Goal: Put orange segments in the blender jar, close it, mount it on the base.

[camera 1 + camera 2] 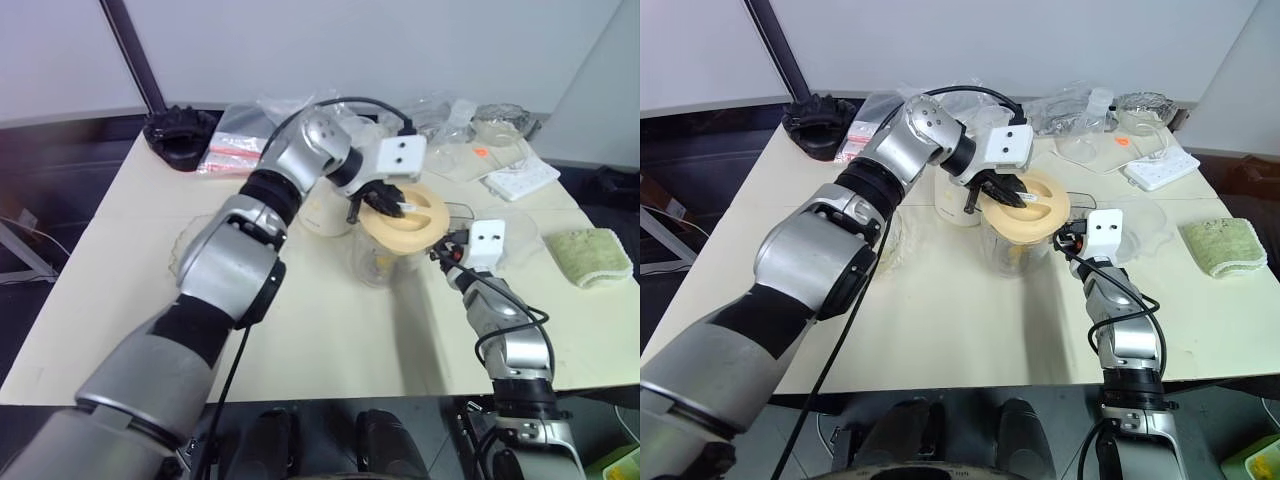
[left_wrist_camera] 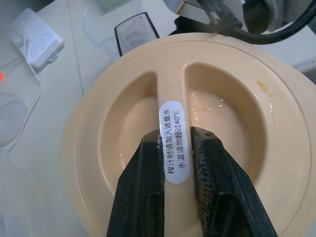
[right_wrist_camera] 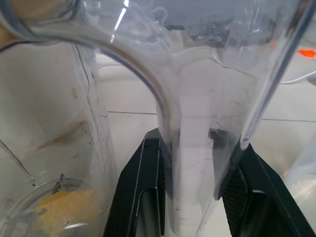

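right gripper, nearest of the working parts, reaches level toward the far side; its two black fingers stand on either side of the clear side handle of the blender jar and press on it, part open around the handle's width. a steadying hold, by the look of it.

jar stands upright on the table mid-scene, just right of the base, which sits behind the left forearm. orange segments lie as yellow pulp at the jar's bottom.

pale-orange lid rests on the jar's mouth, looking slightly tilted. left gripper comes down on it from above and from the left, fingers pinched tight on the lid's central ridge, along the white label.

relation that matters: the lid's ridge runs in line with the left fingers, so any turn of that wrist turns the lid on the jar's upright axis while the right holds the handle against it. judged step: seating the lid; mounting on the base not yet done. base lies left and a little farther, nearer the left arm.
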Controlling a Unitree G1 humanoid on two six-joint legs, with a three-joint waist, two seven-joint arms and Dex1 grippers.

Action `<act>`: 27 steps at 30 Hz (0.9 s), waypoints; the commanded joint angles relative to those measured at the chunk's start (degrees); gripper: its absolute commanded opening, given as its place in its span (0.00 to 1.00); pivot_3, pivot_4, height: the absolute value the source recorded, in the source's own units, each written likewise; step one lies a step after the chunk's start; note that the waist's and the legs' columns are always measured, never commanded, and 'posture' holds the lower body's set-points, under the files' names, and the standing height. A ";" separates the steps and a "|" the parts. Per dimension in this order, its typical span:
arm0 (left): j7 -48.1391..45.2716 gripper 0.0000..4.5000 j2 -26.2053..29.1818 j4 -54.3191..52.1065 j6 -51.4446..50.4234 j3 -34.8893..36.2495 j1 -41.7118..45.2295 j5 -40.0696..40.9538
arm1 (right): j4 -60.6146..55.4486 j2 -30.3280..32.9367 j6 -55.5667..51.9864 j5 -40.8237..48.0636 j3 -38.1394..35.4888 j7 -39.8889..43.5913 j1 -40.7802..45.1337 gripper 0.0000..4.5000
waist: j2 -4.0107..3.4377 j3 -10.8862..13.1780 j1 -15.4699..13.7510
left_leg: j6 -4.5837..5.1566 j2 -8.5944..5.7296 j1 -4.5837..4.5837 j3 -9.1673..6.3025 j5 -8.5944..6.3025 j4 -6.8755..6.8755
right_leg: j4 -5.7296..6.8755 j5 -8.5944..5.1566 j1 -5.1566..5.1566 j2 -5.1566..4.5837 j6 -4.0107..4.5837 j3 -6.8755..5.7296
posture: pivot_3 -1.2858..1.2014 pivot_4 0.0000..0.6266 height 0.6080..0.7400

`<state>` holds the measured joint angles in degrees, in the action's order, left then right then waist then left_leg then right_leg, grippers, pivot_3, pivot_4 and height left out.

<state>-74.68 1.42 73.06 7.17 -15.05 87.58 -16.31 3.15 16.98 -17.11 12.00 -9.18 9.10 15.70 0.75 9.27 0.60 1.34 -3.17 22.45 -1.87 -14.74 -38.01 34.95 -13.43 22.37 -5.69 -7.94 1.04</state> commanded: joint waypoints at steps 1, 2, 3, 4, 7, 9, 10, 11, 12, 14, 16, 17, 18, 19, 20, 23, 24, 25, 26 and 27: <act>0.30 0.05 -1.91 4.56 -5.15 -3.73 -5.29 -3.96 | -3.10 0.13 0.32 -1.27 -0.59 -1.26 0.24 0.20 | 0.02 -0.02 -0.02 | 0.00 0.00 0.00 -0.01 0.00 0.00 | 0.00 -0.01 -0.01 0.00 -0.01 0.00 | 0.52 0.24 1.00; 0.90 0.05 -2.06 4.65 -6.91 -3.23 -5.50 -3.57 | -3.18 0.19 0.23 -1.25 -0.59 -1.26 0.26 0.20 | 0.03 -0.03 -0.03 | 0.00 0.00 -0.01 -0.02 0.00 0.00 | 0.00 -0.02 -0.02 -0.01 -0.02 0.00 | 0.52 0.24 1.00; 2.06 0.05 -2.31 4.75 -8.94 -2.52 -5.71 -3.01 | -3.24 0.28 0.14 -1.25 -0.56 -1.23 0.29 0.20 | 0.04 -0.04 -0.05 | 0.00 0.00 -0.01 -0.03 0.00 0.00 | 0.00 -0.03 -0.03 -0.01 -0.04 0.00 | 0.52 0.24 1.00; 2.88 0.05 -2.47 4.75 -10.22 -2.08 -5.83 -2.65 | -3.26 0.34 0.09 -1.25 -0.54 -1.21 0.32 0.20 | 0.05 -0.06 -0.06 | 0.00 0.00 -0.01 -0.03 0.00 0.00 | 0.00 -0.03 -0.04 -0.01 -0.06 0.00 | 0.52 0.24 1.00; 4.88 0.05 -2.80 4.59 -12.85 -1.59 -6.51 -2.22 | -3.47 0.57 -0.04 -1.25 -0.48 -1.17 0.26 0.20 | 0.06 -0.10 -0.18 | -0.01 0.00 -0.01 -0.06 -0.01 0.00 | -0.01 -0.02 -0.04 -0.01 -0.14 -0.01 | 0.52 0.24 1.00; 5.45 0.05 -2.80 4.41 -13.63 -1.76 -7.05 -2.22 | -3.43 0.65 -0.11 -1.25 -0.51 -1.13 0.35 0.20 | 0.04 -0.13 -0.24 | -0.02 0.00 -0.05 -0.06 -0.01 0.00 | -0.03 -0.02 -0.04 -0.02 -0.14 -0.01 | 0.52 0.24 1.00; 5.54 0.05 -2.89 4.36 -14.66 -1.65 -7.29 -2.07 | -3.45 0.70 -0.14 -1.25 -0.56 -1.10 0.33 0.20 | 0.04 -0.14 -0.30 | -0.02 0.00 -0.06 -0.07 -0.01 0.00 | -0.05 -0.03 -0.04 -0.02 -0.14 -0.02 | 0.52 0.24 1.00; 5.84 0.05 -3.05 4.24 -15.55 -1.26 -7.58 -1.62 | -3.46 0.74 -0.12 -1.27 -0.59 -1.07 0.33 0.20 | 0.03 -0.16 -0.34 | -0.03 -0.01 -0.07 -0.09 -0.02 0.00 | -0.07 -0.05 -0.05 -0.03 -0.08 -0.02 | 0.52 0.24 1.00; 6.48 0.05 -3.28 4.14 -16.59 -0.91 -7.93 -1.36 | -3.53 0.80 -0.10 -1.26 -0.65 -1.03 0.25 0.20 | 0.03 -0.17 -0.39 | -0.04 0.00 -0.09 -0.10 -0.02 0.00 | -0.10 -0.06 -0.04 -0.05 -0.08 -0.03 | 0.52 0.24 1.00; 8.49 0.05 -3.74 3.87 -18.02 -0.33 -8.74 -0.92 | -3.46 0.78 -0.01 -1.34 -0.64 -1.04 0.24 0.20 | 0.00 -0.23 -0.64 | -0.08 0.00 -0.11 -0.10 -0.05 0.01 | -0.14 -0.07 -0.06 -0.12 -0.07 -0.06 | 0.52 0.24 1.00; 9.73 0.05 -4.19 3.65 -19.70 0.15 -9.34 -0.40 | -3.30 0.66 0.06 -1.45 -0.55 -1.06 0.31 0.20 | -0.04 -0.34 -0.94 | -0.13 0.00 -0.12 -0.11 -0.08 0.01 | -0.25 -0.07 -0.08 -0.17 -0.06 -0.07 | 0.52 0.24 1.00; 10.61 0.05 -4.44 3.55 -20.75 0.41 -9.55 -0.01 | -3.24 0.59 0.08 -1.51 -0.51 -1.04 0.35 0.20 | -0.06 -0.39 -1.08 | -0.14 0.00 -0.12 -0.12 -0.09 0.01 | -0.34 -0.07 -0.12 -0.17 -0.05 -0.07 | 0.52 0.24 1.00; 11.39 0.05 -4.65 3.44 -21.61 0.62 -9.74 0.26 | -3.19 0.54 0.10 -1.56 -0.47 -1.03 0.39 0.20 | -0.07 -0.44 -1.25 | -0.16 0.00 -0.12 -0.13 -0.10 0.02 | -0.41 -0.06 -0.16 -0.18 -0.04 -0.08 | 0.52 0.24 1.00; 11.75 0.05 -4.80 3.27 -21.82 0.77 -9.96 0.47 | -3.13 0.50 0.12 -1.61 -0.44 -1.02 0.45 0.20 | -0.06 -0.53 -1.31 | -0.17 0.00 -0.12 -0.13 -0.10 0.01 | -0.49 -0.05 -0.20 -0.18 -0.03 -0.09 | 0.52 0.24 1.00; 11.52 0.05 -5.00 3.07 -22.28 1.01 -10.11 0.80 | -3.07 0.50 0.12 -1.62 -0.46 -1.00 0.52 0.20 | -0.04 -0.63 -1.32 | -0.18 0.00 -0.12 -0.14 -0.11 0.01 | -0.58 -0.04 -0.25 -0.20 -0.03 -0.09 | 0.52 0.24 1.00; 10.88 0.05 -5.35 2.63 -22.99 1.11 -10.52 0.95 | -2.79 0.54 0.21 -1.65 -0.44 -0.88 0.73 0.20 | -0.01 -0.82 -1.31 | -0.20 0.00 -0.11 -0.15 -0.13 0.01 | -0.73 -0.03 -0.34 -0.26 -0.02 -0.09 | 0.52 0.24 1.00; 11.01 0.05 -5.37 2.55 -23.13 0.95 -10.58 0.80 | -2.70 0.54 0.24 -1.67 -0.40 -0.83 0.79 0.20 | -0.02 -0.87 -1.29 | -0.20 0.00 -0.10 -0.15 -0.13 0.02 | -0.76 -0.03 -0.35 -0.29 -0.02 -0.09 | 0.52 0.24 1.00; 11.02 0.05 -5.36 2.43 -22.78 0.77 -10.67 0.65 | -2.65 0.55 0.28 -1.68 -0.37 -0.78 0.82 0.20 | -0.03 -0.92 -1.28 | -0.20 0.00 -0.10 -0.15 -0.14 0.03 | -0.78 -0.03 -0.35 -0.31 -0.02 -0.09 | 0.52 0.24 1.00; 11.04 0.05 -5.38 2.36 -22.55 0.70 -10.70 0.60 | -2.57 0.58 0.33 -1.68 -0.38 -0.73 0.84 0.20 | -0.03 -0.94 -1.27 | -0.19 0.00 -0.10 -0.15 -0.14 0.04 | -0.79 -0.03 -0.35 -0.33 -0.01 -0.09 | 0.52 0.24 1.00; 11.19 0.05 -5.40 2.33 -22.48 0.73 -10.68 0.62 | -2.50 0.61 0.36 -1.68 -0.39 -0.69 0.85 0.20 | -0.02 -0.96 -1.28 | -0.19 0.00 -0.09 -0.15 -0.15 0.05 | -0.79 -0.03 -0.35 -0.34 -0.01 -0.09 | 0.52 0.24 1.00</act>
<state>-66.92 -1.95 68.96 -11.14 -10.23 83.79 -11.86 3.76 17.13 -18.52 11.33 -10.02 7.72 15.23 0.73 8.30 -0.68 1.16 -3.17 22.36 -2.03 -14.89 -37.94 34.15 -13.47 22.03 -6.04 -7.95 0.95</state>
